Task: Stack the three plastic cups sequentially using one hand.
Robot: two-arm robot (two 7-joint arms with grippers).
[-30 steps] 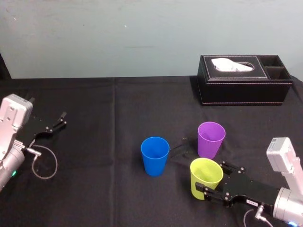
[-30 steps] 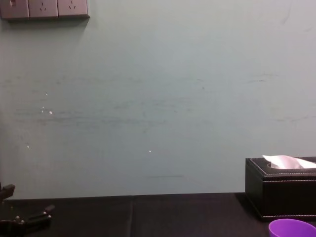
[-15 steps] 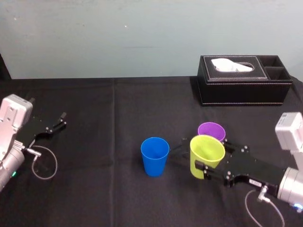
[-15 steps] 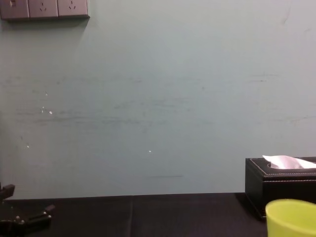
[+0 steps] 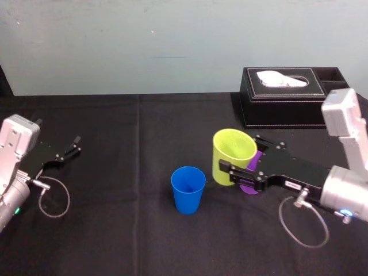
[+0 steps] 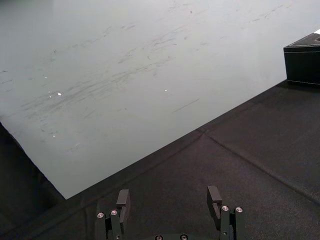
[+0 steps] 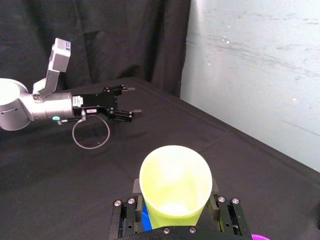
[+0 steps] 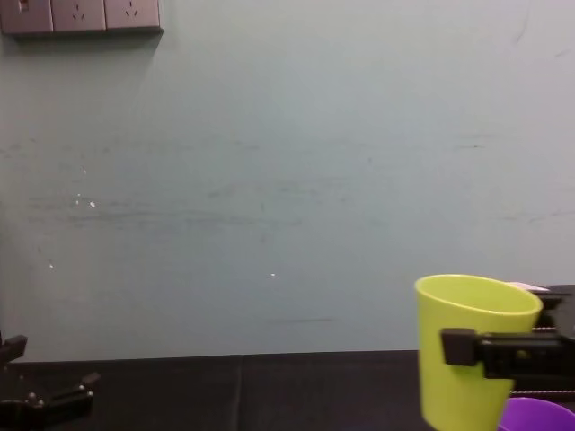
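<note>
Right end effector (image 5: pixel 244 155) clamped across yellow-green cup (image 5: pixel 227 158) mid-wall, held clear of tabletop (image 5: pixel 115 230) between blue cup (image 5: pixel 188 192) and purple cup (image 8: pixel 537 417) | I judge it light, slick, squeezable: grip gently | left end effector (image 5: pixel 73 145) parked far left, fingers apart.

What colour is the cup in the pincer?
Yellow-green. The cup in the right pincer shows best in head view.

tissue box (image 5: pixel 287 112), black tablecloth (image 5: pixel 126 241), pale wall (image 5: pixel 144 40)
</note>
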